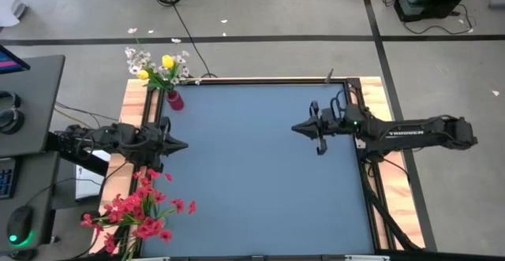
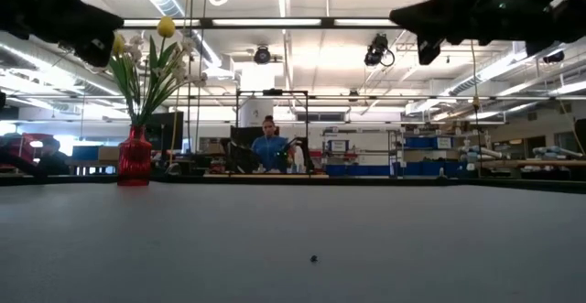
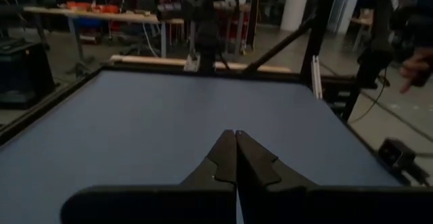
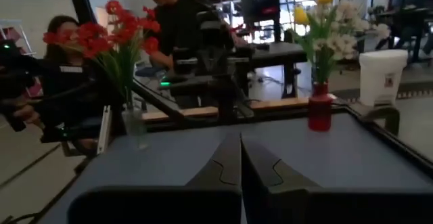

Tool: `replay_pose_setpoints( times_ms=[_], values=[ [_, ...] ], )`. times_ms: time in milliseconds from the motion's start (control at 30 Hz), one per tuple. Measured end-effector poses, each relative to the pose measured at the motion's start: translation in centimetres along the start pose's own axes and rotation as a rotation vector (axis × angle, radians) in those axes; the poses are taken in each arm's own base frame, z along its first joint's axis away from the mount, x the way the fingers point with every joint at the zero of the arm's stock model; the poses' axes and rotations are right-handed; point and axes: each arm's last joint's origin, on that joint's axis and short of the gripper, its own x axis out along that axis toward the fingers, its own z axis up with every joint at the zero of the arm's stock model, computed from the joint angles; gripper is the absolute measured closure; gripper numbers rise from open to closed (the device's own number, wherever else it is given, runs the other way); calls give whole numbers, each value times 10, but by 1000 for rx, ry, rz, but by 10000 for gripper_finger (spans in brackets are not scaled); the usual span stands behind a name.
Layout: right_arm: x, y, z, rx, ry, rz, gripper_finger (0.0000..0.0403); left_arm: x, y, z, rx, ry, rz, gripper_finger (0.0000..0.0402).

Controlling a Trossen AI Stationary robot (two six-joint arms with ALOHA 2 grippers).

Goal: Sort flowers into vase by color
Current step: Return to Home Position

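Observation:
A small red vase [image 1: 173, 99] stands at the table's far left corner, holding yellow tulips [image 1: 166, 61] and white blossoms [image 1: 139, 59]; the low view shows this vase [image 2: 135, 161] upright. Red-blossom sprays [image 1: 138, 206] stand at the near left corner in a clear glass vase [image 4: 135, 126]. My left gripper [image 1: 183, 144] is shut and hovers over the table's left edge, between the two bunches. My right gripper [image 1: 296, 127] is shut and hovers right of the table's middle, pointing left. In both wrist views the left gripper [image 3: 235, 135] and right gripper [image 4: 240, 137] show closed fingertips.
The blue mat [image 1: 260, 174] lies bare between the arms. A wooden frame and black rails [image 1: 371, 190] border the table. People [image 4: 169, 21] stand beyond the left side of the table, one hand [image 3: 416, 65] showing beyond the near right corner.

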Motion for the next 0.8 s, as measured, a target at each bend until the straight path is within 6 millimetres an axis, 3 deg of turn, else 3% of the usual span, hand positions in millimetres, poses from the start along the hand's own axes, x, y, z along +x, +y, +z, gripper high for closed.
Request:
replay_pose_setpoints(
  times_ms=[200,500,633,800],
  values=[
    [-5,-8,4,-14,-18,-7,402,0,1,-2,-8,19,11,401],
    [-31,18,8,0,53,-10,403,0,1,-2,-30,20,11,401],
    [-48,28,-1,1,22,-28,403,3,-1,2,-72,-75,-15,401],
    [-60,33,-24,34,-25,-67,403,10,-1,-12,-48,-59,-12,401]
  ],
)
